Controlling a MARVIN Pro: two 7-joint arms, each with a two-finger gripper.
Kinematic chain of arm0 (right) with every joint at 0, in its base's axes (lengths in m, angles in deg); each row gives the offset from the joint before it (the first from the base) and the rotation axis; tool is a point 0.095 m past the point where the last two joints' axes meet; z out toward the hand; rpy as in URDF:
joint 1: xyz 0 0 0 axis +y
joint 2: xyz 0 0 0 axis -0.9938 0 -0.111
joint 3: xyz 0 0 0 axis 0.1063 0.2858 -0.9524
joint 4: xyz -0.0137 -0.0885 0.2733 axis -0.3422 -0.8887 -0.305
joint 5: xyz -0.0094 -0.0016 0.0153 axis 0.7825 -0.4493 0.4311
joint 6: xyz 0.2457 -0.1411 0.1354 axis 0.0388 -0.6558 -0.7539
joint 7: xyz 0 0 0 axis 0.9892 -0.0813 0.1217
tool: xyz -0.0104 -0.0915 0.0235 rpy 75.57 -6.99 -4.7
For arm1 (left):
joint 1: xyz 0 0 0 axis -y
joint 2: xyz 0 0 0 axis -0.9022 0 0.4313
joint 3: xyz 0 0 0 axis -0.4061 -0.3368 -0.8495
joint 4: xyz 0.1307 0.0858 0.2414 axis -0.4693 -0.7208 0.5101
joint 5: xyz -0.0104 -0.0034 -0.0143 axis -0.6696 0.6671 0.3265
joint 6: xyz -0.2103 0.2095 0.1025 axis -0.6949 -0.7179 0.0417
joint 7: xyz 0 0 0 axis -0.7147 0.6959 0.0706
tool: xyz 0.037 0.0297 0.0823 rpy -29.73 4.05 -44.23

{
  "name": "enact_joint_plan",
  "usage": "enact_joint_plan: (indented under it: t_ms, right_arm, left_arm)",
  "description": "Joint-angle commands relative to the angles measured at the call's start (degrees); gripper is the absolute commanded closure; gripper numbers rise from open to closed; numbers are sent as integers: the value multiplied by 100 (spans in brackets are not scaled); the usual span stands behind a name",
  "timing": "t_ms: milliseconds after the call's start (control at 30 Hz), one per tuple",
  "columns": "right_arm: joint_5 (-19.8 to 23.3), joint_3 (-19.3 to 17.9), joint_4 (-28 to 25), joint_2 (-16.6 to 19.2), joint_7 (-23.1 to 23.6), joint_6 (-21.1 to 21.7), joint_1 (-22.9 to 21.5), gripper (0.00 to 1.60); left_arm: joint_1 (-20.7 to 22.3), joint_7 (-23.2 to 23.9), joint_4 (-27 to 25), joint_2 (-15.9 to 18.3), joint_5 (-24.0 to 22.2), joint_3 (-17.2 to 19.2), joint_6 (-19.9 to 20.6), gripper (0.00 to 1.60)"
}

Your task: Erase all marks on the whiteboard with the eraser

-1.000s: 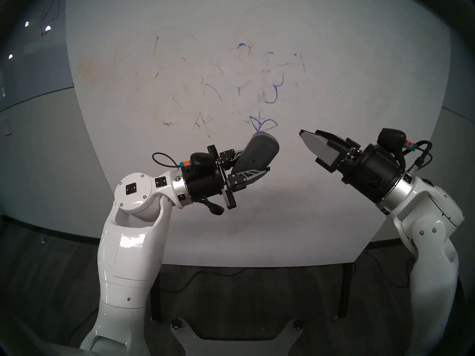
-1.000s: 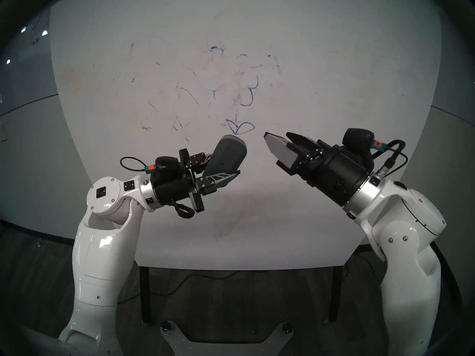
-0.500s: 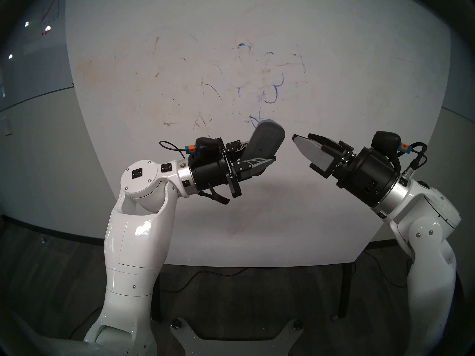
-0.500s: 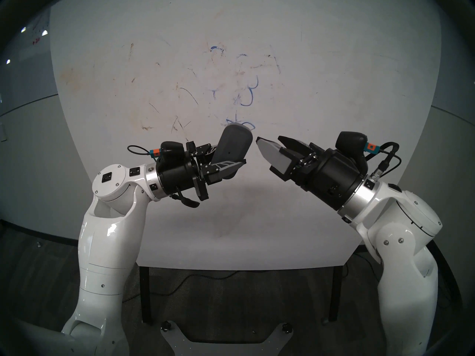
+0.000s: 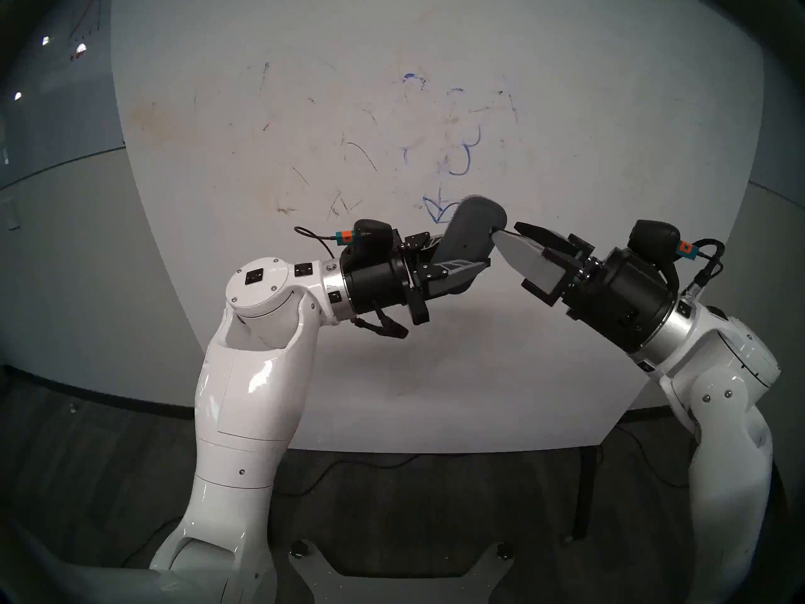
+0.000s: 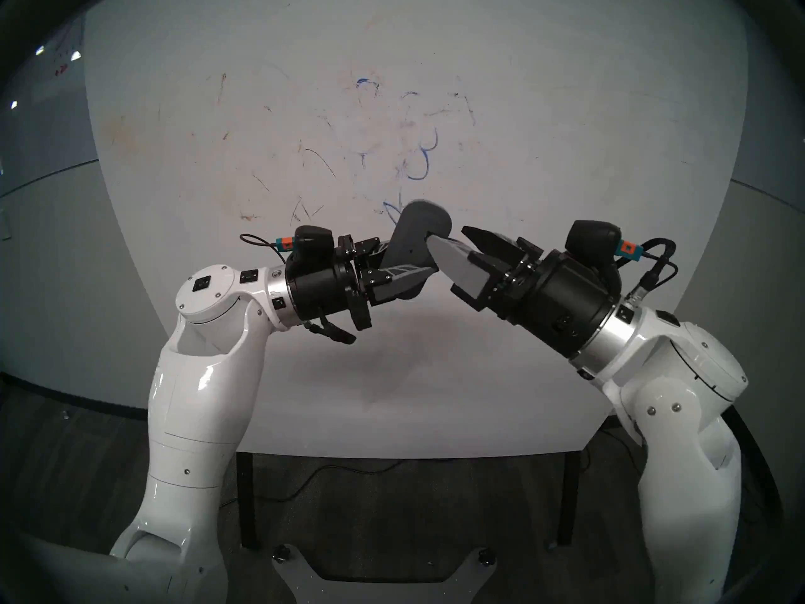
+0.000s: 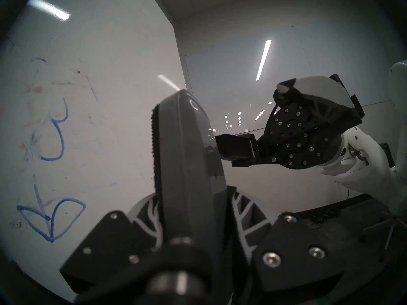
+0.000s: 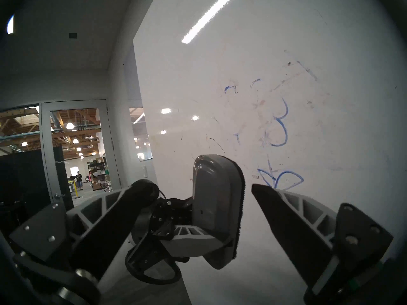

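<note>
The eraser (image 5: 472, 232), clamped in the left claw (image 5: 457, 265), has been carried toward 3 o'clock between the spread jaws of the empty right claw (image 5: 516, 241); a handover seems intended, blue marks (image 5: 440, 208) remaining.

— Is any text, label, brand or number being shown legibly?
— None is being shown; only blue and black drawn lines and brownish smudges, not letters, are being seen on the whiteboard (image 5: 566, 285).
</note>
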Motion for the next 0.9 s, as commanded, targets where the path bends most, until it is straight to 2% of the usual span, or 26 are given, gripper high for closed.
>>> enact_joint_plan:
  t_ms: [0,567,867]
  right_arm:
    - [108,65,-87,-49,40,-27,-188,0]
    - [32,393,-87,-67,-25,-1,-259,0]
    - [37,145,-87,-8,18,6,-97,0]
  left_arm:
    - [121,17,-35,-78,-32,-69,-25,160]
    - [223,-40,-16,-170,-39,-228,-13,160]
    - [137,75,-136,-15,-128,-24,-4,160]
